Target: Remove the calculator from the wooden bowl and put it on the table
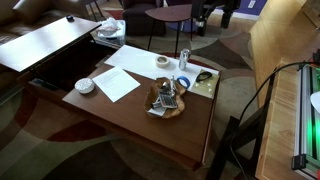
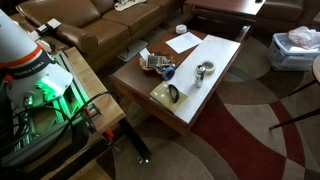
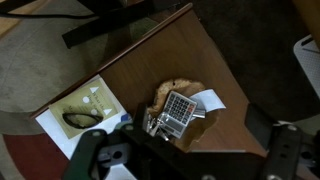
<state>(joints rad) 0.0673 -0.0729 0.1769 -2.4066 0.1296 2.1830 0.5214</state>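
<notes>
Living-room floor with a patterned rug (image 1: 120, 160), and the low dark table (image 1: 130, 122) standing on it, seen in both exterior views. Gripper (image 3: 188, 158) shows in the wrist view, at the bottom edge, and in the first exterior view, high above the tabletop. Its two fingers (image 3: 90, 160) stand wide apart with nothing between them, so the jaws are open and empty.

Wooden bowl (image 3: 176, 86) sits on the table near one long edge. The calculator (image 3: 178, 108) lies inside it, keys up, spanning about half the bowl's width and looking slightly tilted. It has not been lifted. White paper sheets (image 1: 118, 82) lie close to the bowl, and a small white bowl (image 1: 85, 86) sits beyond them. A blue ring (image 1: 183, 82) is just beside the wooden bowl, and a book with glasses (image 3: 85, 110) lying on top is near it.

Step in hand, as I judge it: the approach, with the grasp not started. Next move calls for:
- dropping straight down over the bowl
- turning the jaws across the calculator's narrow side
- closing on an edge that clears the rim
- lifting it and setting it on bare wood
</notes>
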